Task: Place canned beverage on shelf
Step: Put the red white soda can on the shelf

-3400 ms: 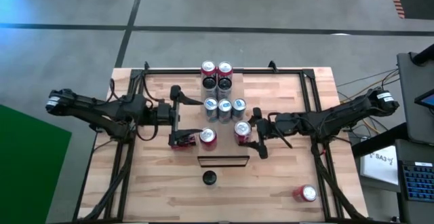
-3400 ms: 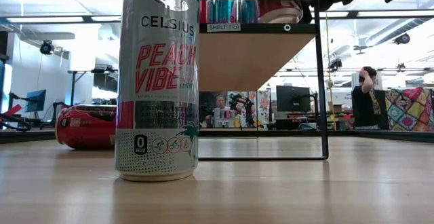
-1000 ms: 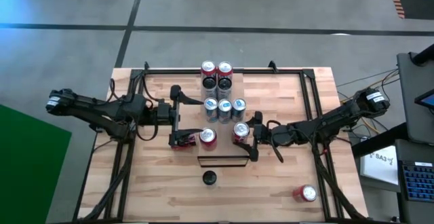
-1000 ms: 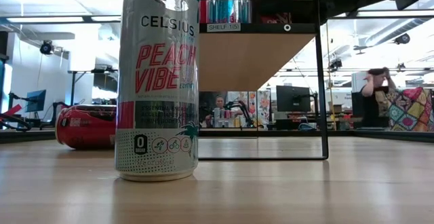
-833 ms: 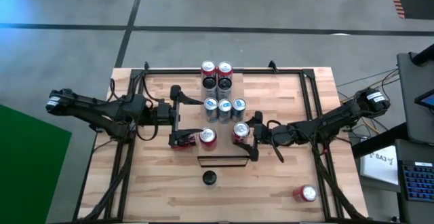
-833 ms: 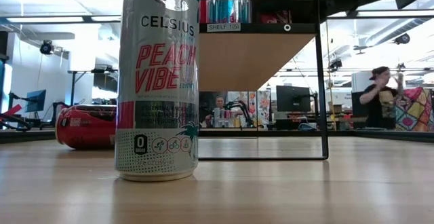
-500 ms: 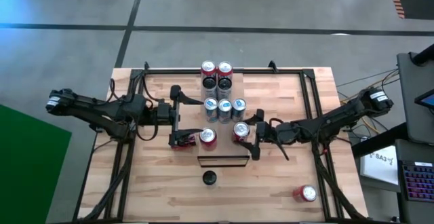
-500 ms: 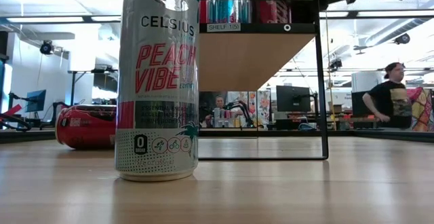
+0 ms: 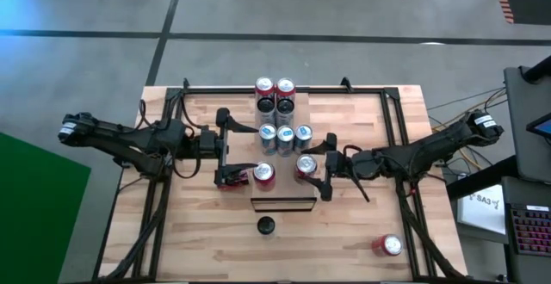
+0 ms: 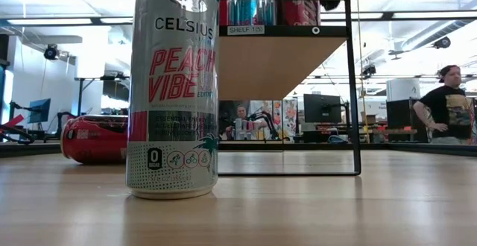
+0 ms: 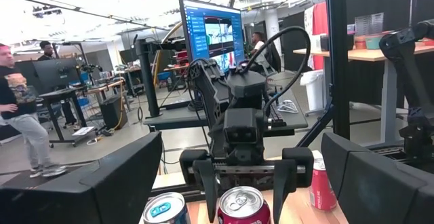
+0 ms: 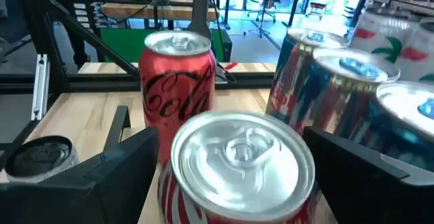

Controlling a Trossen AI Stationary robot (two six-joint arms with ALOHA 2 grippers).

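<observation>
The shelf (image 9: 282,190) is a raised light wooden board along the table's middle; the low view shows its underside (image 10: 268,63). Several cans stand on it. The nearest two are a Coca-Cola can (image 9: 264,174) and a red-and-white can (image 12: 237,159), which stands upright on the shelf board. My right gripper (image 9: 322,166) is open. Its fingers flank that can's top on either side, a little above it, with gaps showing in the left wrist view. My left gripper (image 9: 231,146) is open beside the shelf's left edge, with nothing between its fingers.
A tall Celsius can (image 10: 173,89) stands on the tabletop close to the low camera. A red can (image 9: 387,245) stands upright near the table's front right corner. Blue-topped cans (image 12: 352,95) crowd the shelf just beyond the red-and-white can. A black frame (image 9: 392,112) borders the table.
My right gripper has risen a little, still around the red-and-white can, staying open; in the low view its dark arm has gone up out of the picture. The can stays upright on the shelf. A person walks in the room behind.
</observation>
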